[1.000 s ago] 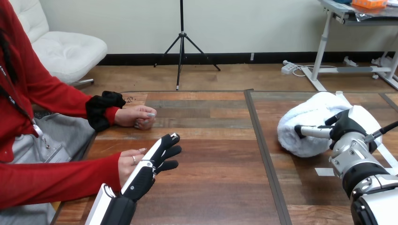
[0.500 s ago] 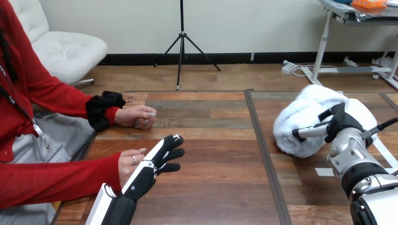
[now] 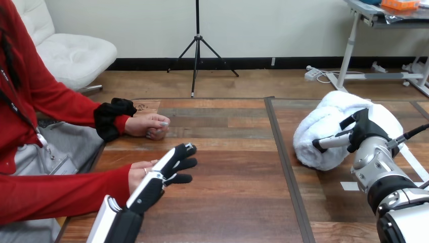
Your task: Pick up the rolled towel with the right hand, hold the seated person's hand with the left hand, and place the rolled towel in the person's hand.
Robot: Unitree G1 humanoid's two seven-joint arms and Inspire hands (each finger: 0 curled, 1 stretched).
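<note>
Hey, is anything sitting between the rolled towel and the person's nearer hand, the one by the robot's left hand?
No object lies on the table between the rolled towel, gripped by the right hand, and the person's nearer hand. Only the left hand lies against that hand's towel side.

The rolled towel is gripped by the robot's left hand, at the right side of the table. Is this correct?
Not correct. The head view shows the right hand, not the left, with its fingers curled round the rolled towel, at the right side of the table.
</note>
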